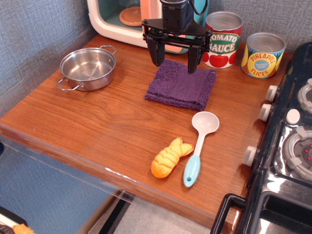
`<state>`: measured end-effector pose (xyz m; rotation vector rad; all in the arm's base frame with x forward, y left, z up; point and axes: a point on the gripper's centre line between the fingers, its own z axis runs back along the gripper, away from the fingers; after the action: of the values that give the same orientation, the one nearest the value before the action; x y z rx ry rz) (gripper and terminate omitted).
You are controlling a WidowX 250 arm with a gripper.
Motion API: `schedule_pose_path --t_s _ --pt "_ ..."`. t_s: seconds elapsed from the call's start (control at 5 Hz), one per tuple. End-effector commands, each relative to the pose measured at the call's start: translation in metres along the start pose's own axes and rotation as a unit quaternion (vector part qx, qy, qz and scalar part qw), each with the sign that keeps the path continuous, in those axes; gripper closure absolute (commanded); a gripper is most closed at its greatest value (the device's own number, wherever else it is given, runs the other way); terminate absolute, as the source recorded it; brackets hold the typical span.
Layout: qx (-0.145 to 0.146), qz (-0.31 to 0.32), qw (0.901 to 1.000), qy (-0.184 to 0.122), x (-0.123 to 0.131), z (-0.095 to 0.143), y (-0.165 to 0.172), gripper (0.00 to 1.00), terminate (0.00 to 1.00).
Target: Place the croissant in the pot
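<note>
The croissant [169, 157], an orange-yellow ridged toy pastry, lies on the wooden counter near the front edge, just left of a spoon. The pot [89, 68], shallow shiny steel with two loop handles, stands empty at the back left of the counter. My gripper [174, 59] hangs above the purple cloth at the back middle, its two black fingers [157, 52] spread apart and holding nothing. It is well behind the croissant and to the right of the pot.
A purple folded cloth [181, 85] lies under the gripper. A white spoon with a teal handle [199, 146] lies beside the croissant. A tomato sauce can [222, 40] and a pineapple can [263, 54] stand at the back right. A toy microwave [127, 19] is behind; a stove [287, 146] is right.
</note>
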<state>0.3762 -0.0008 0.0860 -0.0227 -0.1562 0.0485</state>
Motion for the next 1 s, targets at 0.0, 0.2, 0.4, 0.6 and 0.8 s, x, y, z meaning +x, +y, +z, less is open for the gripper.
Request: schedule_pose_path --t_s 0.0,0.2,0.4,0.6,0.8 --pt "0.000 0.000 1.0000 0.000 0.000 0.000 0.000 0.00 0.00" --pt "-0.011 -0.021 0.9997 -0.003 -0.008 0.003 -0.011 0.00 0.00" --pt "-0.031 -0.045 0.9985 0.002 -0.032 0.008 -0.029 0.00 0.00" --pt "-0.054 -0.095 0.9940 0.007 -0.068 0.014 -0.040 0.00 0.00" --pt "0.001 -0.124 0.9918 0.031 -0.105 0.013 -0.038 0.00 0.00"
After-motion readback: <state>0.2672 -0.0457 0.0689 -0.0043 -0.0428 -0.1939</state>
